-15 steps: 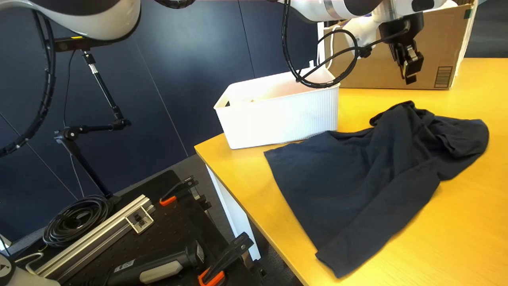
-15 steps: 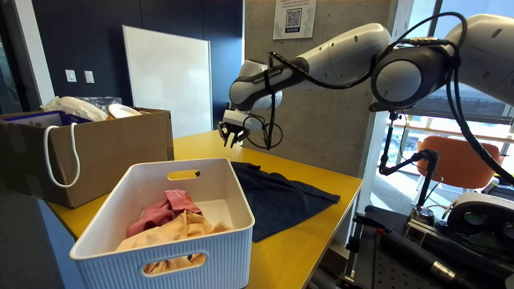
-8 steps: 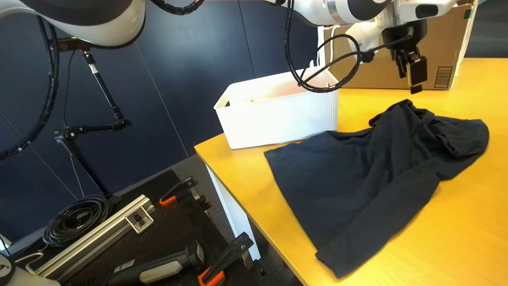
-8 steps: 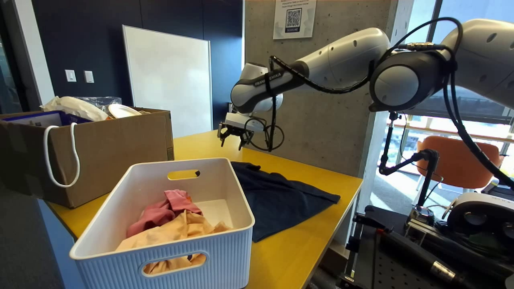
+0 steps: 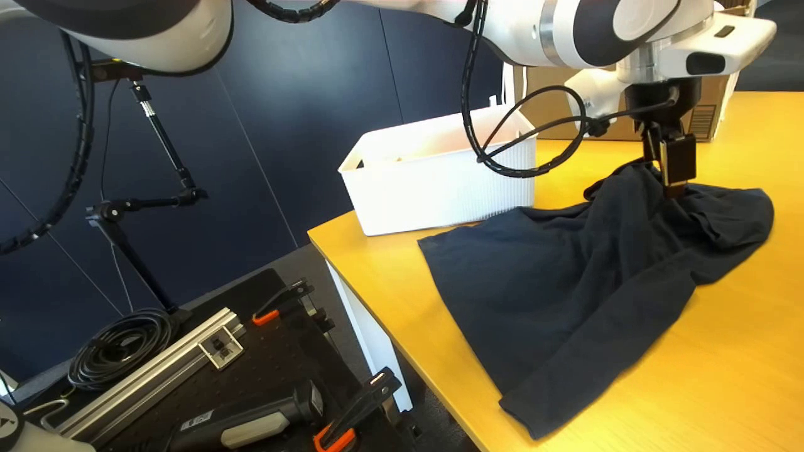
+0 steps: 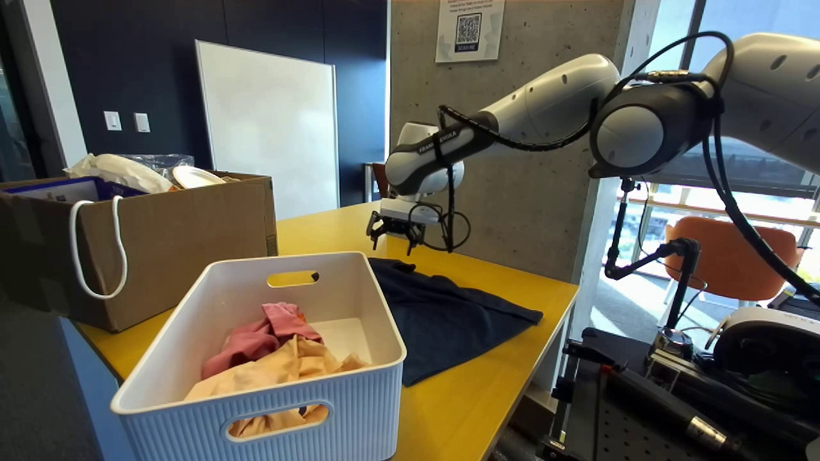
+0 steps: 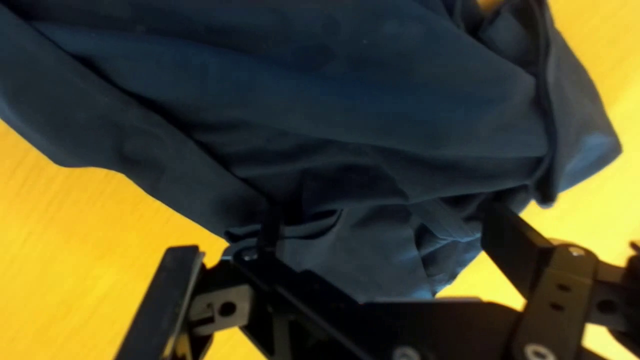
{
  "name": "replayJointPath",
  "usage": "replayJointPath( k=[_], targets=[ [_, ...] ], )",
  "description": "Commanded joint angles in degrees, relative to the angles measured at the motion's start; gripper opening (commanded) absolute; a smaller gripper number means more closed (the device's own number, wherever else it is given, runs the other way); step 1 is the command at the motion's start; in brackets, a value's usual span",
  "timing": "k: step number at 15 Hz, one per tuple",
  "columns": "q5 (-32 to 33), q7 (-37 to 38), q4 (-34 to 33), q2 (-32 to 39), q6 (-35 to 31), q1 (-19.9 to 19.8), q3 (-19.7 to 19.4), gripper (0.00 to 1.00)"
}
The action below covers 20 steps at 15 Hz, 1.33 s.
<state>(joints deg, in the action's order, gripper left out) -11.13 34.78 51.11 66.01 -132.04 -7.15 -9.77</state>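
Low in the wrist view the gripper [image 7: 382, 218] is spread wide, holding nothing, over the cloth [image 7: 300, 90] at upper middle. Farther off, in an exterior view: the bin [image 5: 440, 194], upper centre; then the box [image 5: 710, 97], upper right.

This looks like a robotics lab in an office-type room. A Franka arm [image 6: 551, 102], aluminium profile [image 5: 151, 380], clamps [image 5: 364, 402] and coiled cable [image 5: 94, 355] show the lab; a whiteboard [image 6: 269, 128] and an orange chair [image 6: 737, 256], the office.
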Motion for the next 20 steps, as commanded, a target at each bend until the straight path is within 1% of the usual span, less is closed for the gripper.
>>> replayJointPath(
  k=[1, 5, 9, 16, 18, 20],
  targets=[
    [-0.25, -2.1, 6.08, -4.15, 1.96, -0.78, 0.32, 1.0],
    [-0.88, -4.51, 10.62, -6.27, 2.26, -1.07, 1.52, 1.0],
    [-0.54, -6.75, 20.85, -12.17, 2.16, -0.66, 2.06, 1.0],
    [2.18, -9.15, 40.77, -22.84, -0.56, 0.74, -0.9, 1.0],
    [2.95, -10.11, 44.82, -24.1, -1.75, 0.83, -1.41, 1.0],
    [4.21, -10.48, 47.34, -23.92, -4.01, 1.02, -1.88, 1.0]
  ],
)
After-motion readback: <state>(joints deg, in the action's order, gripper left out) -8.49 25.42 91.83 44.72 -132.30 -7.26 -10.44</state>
